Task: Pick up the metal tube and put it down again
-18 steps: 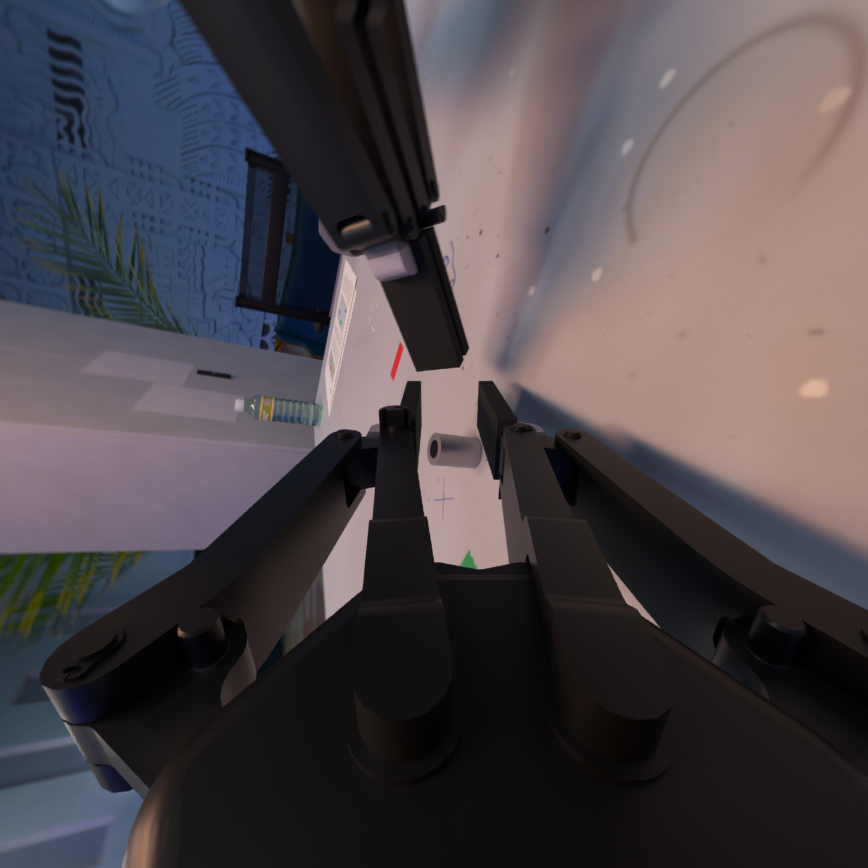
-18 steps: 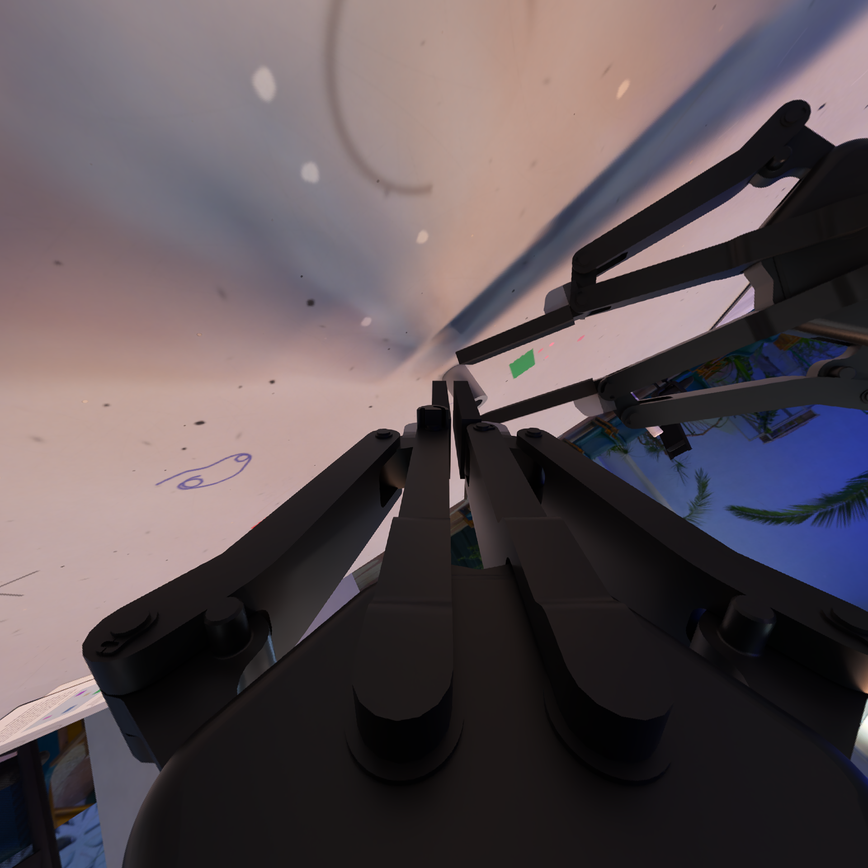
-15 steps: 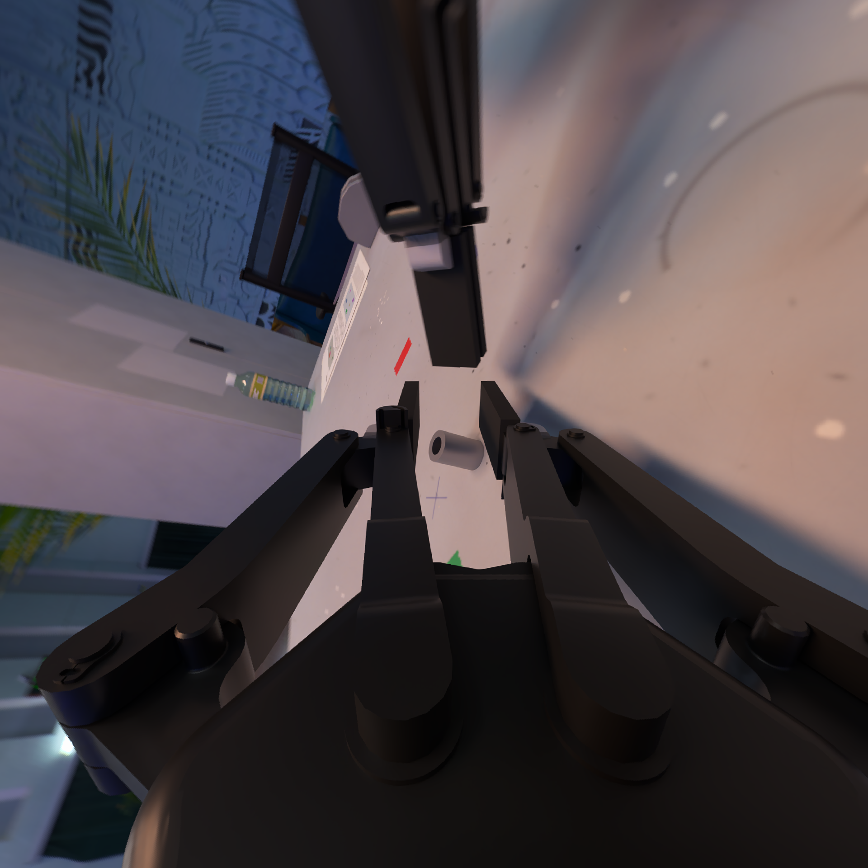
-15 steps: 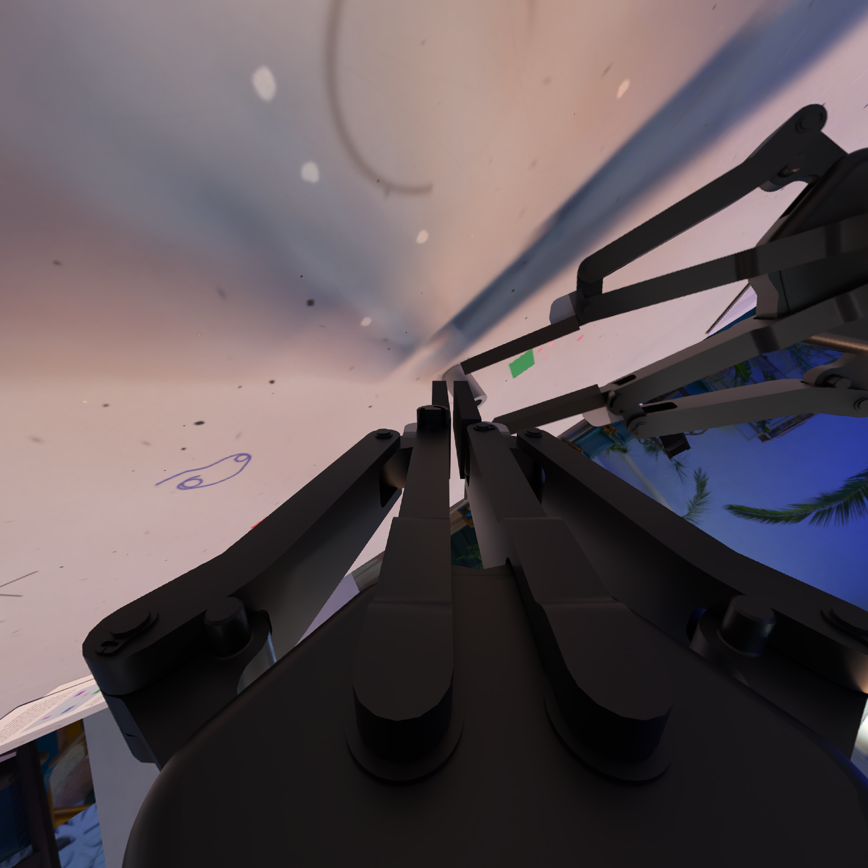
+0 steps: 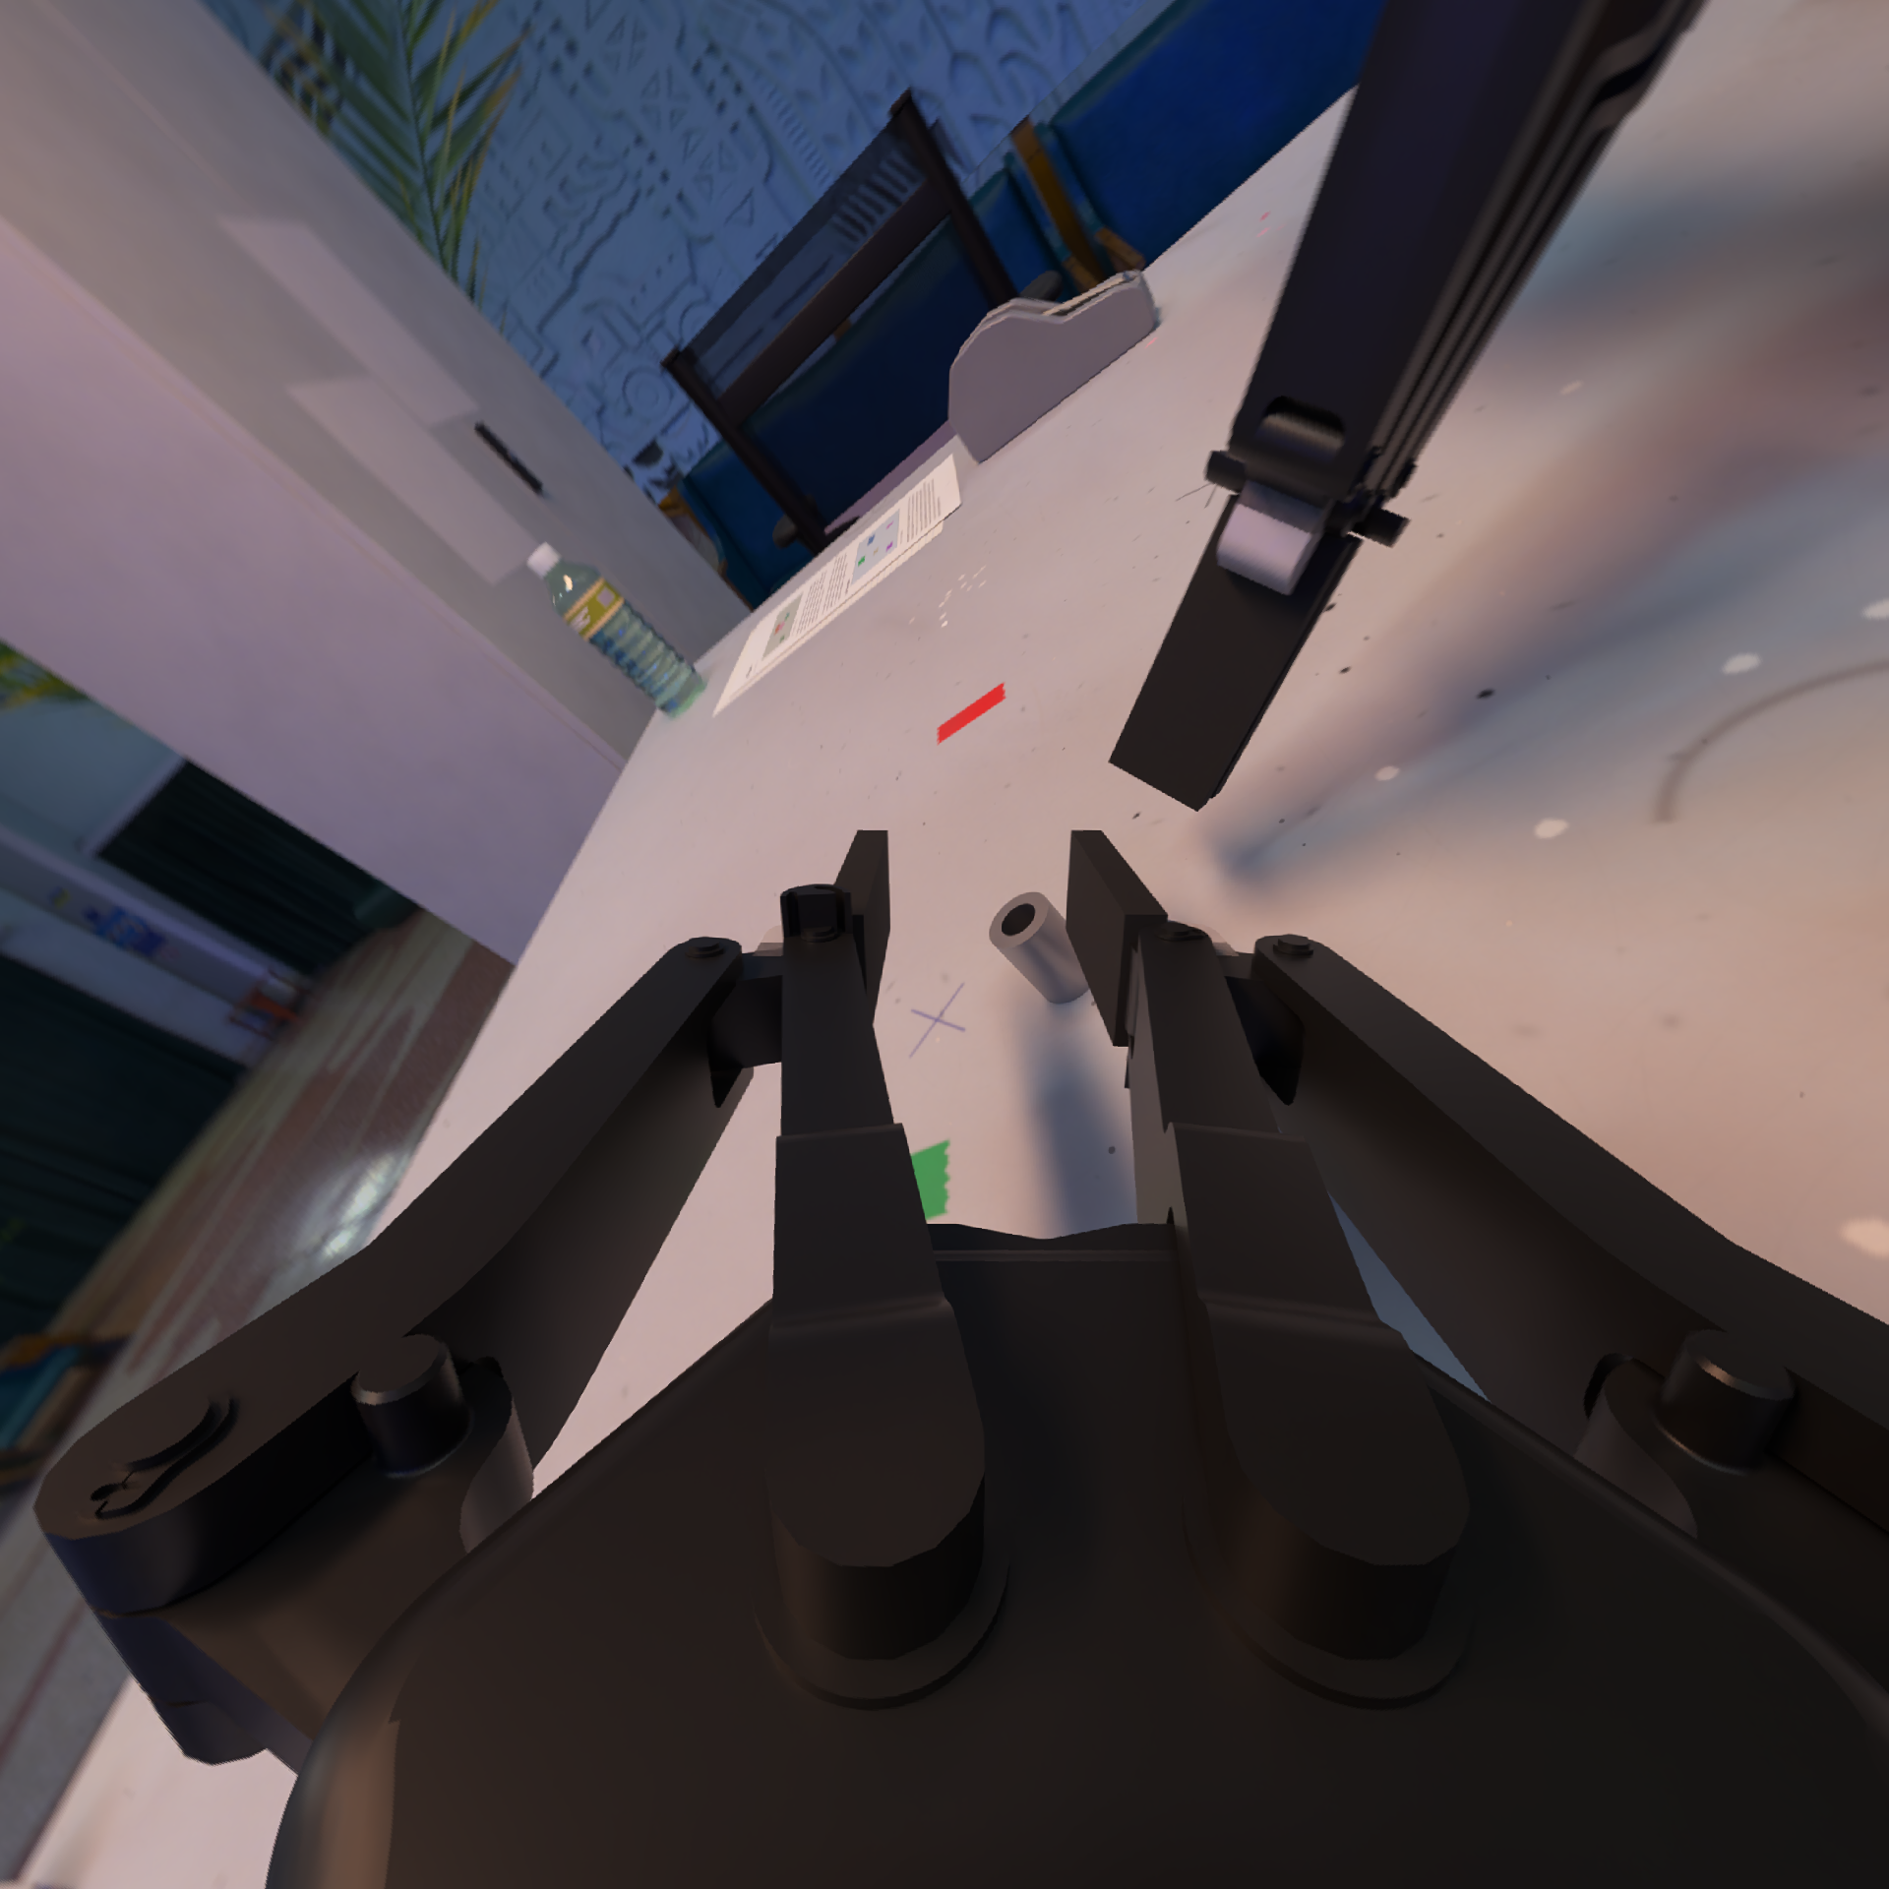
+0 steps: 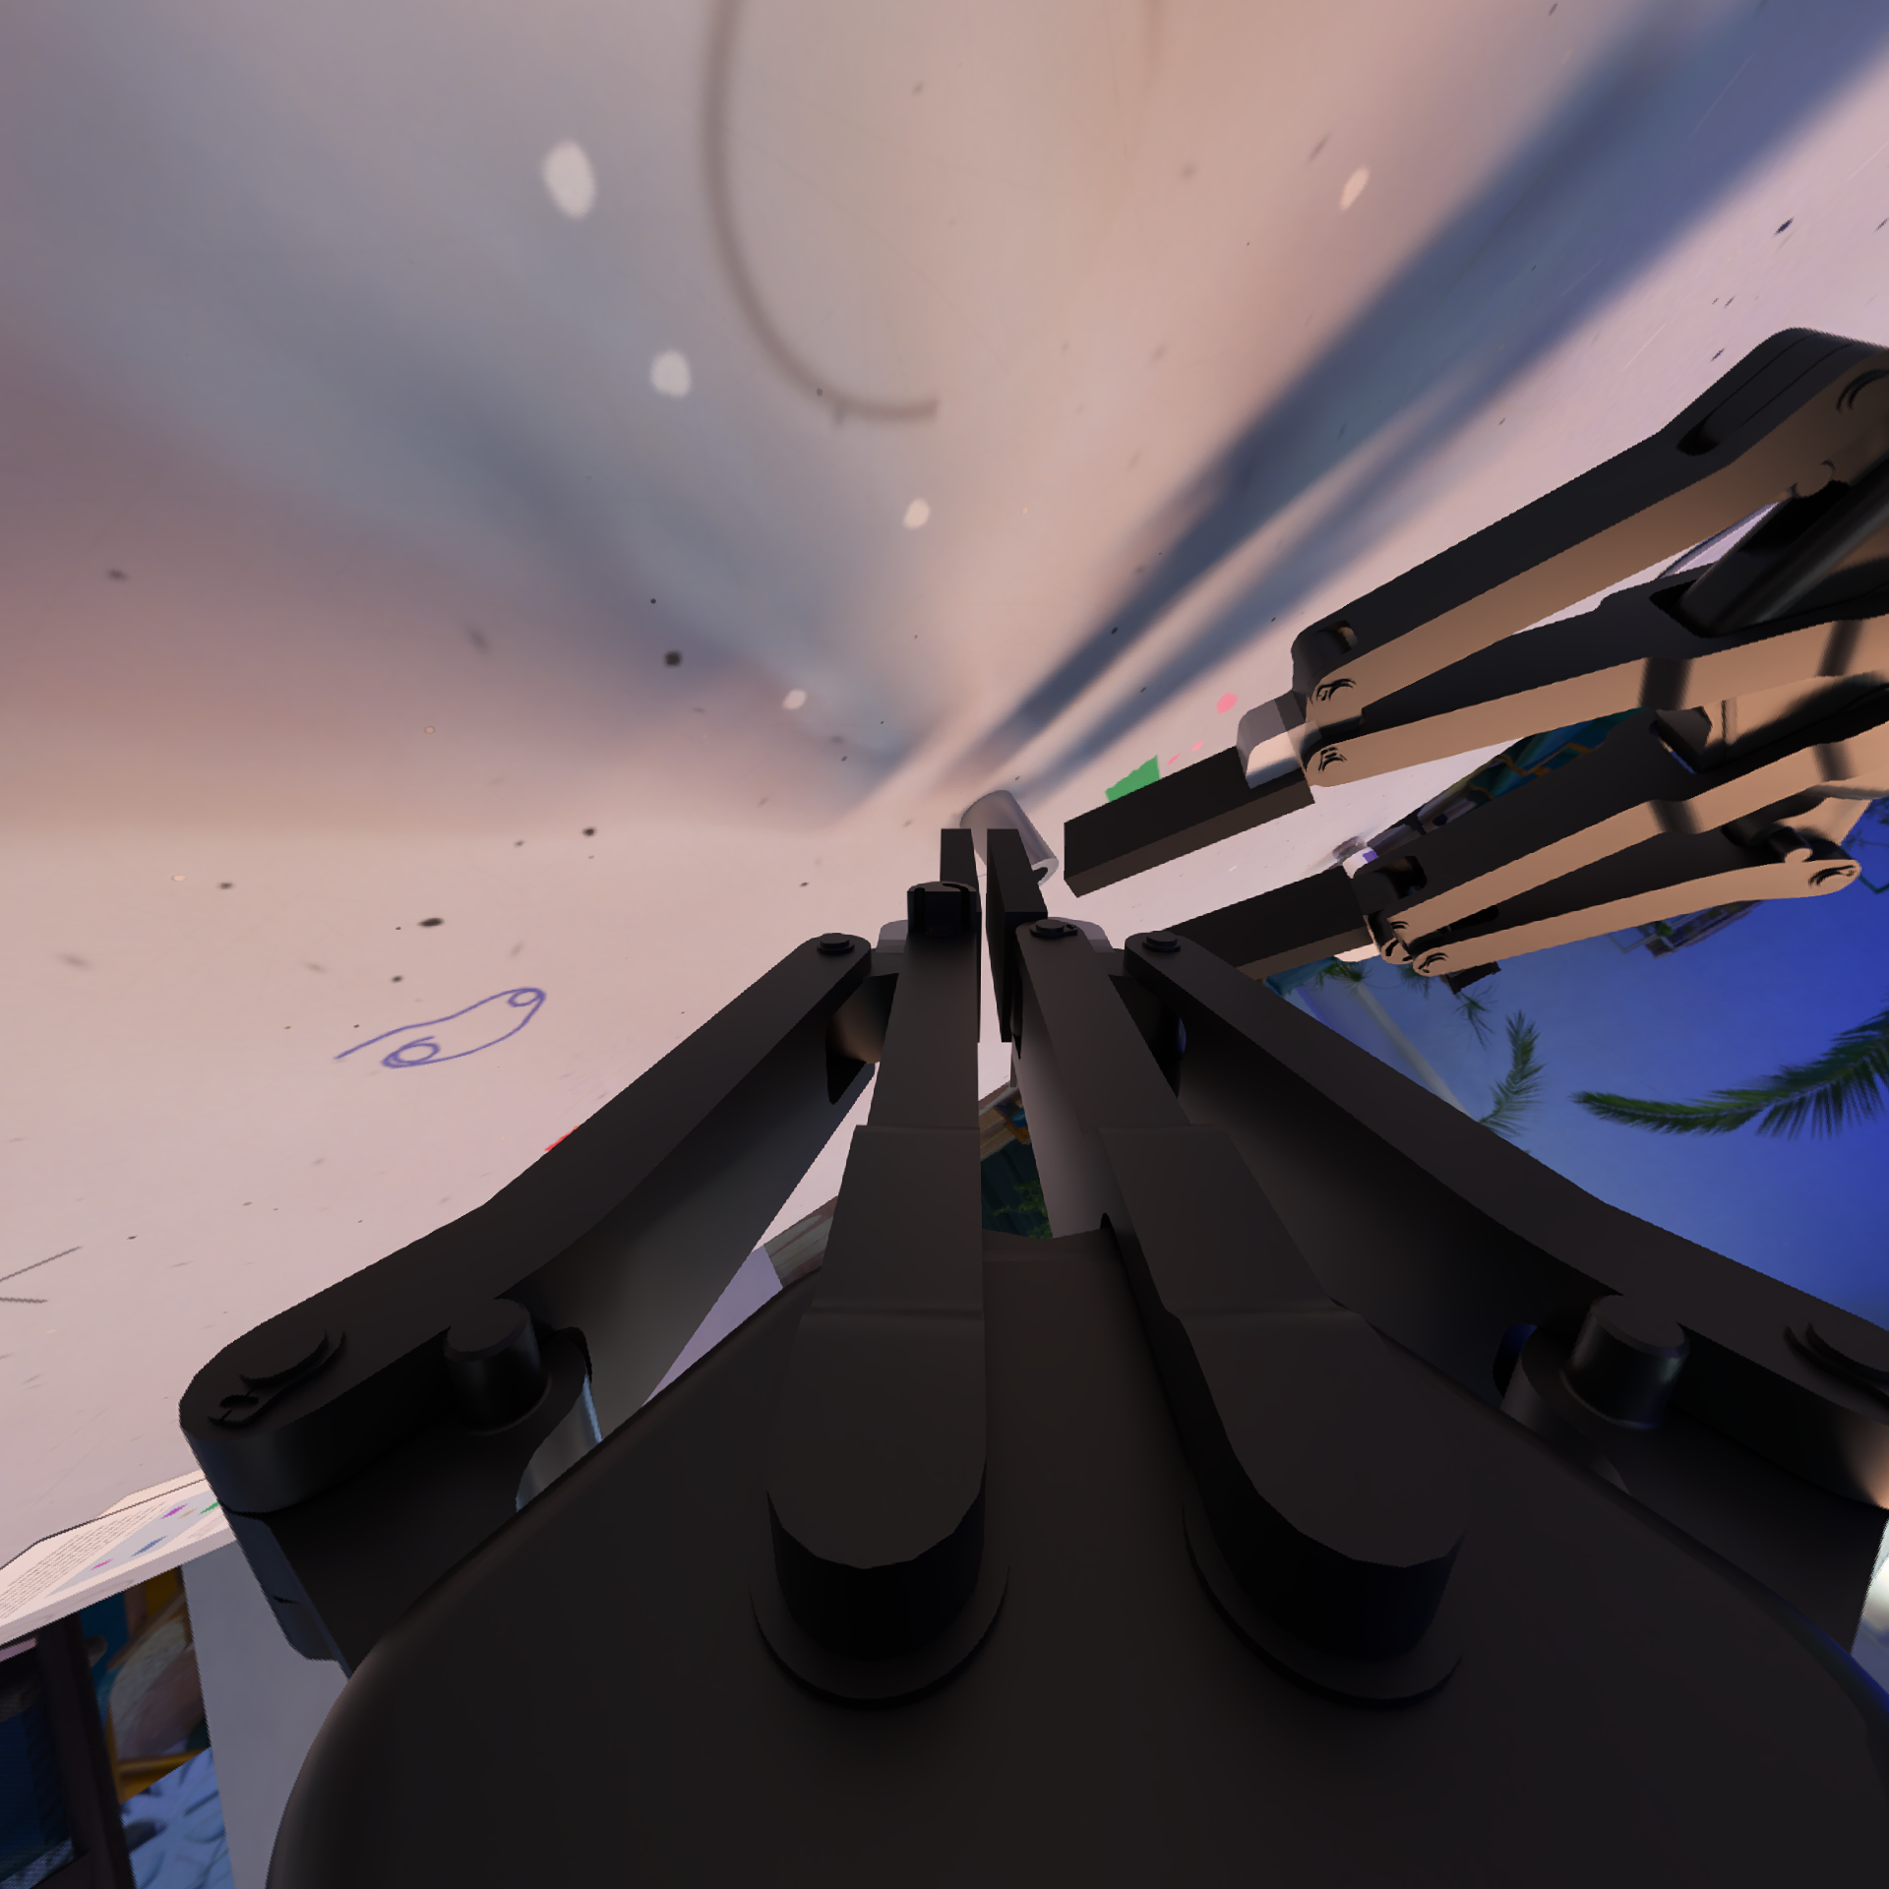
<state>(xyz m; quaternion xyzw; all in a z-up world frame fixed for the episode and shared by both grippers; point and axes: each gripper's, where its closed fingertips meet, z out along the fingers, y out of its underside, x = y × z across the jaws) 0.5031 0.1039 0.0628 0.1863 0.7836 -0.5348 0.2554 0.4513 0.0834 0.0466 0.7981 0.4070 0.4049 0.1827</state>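
Left gripper (image 5: 976,869) spread over the metal tube (image 5: 1038,946); no grasp yet, as I read it.

Largest first: the pale table (image 5: 1533,1022) fills both views. My left gripper hangs above it with fingers apart, and the tube stands on its end on the tabletop between them, nearer one finger, touching neither that I can tell. I judge pickup and set-down both remain. The right gripper (image 6: 983,854) has its fingers drawn together on nothing. Left wrist view shows the tube's open bore, the chair (image 5: 848,337), bottle (image 5: 613,629), paper sheet (image 5: 848,583) and red mark (image 5: 971,712); right wrist view alone shows the left gripper from the side, the tube mostly hidden behind my own fingertips.
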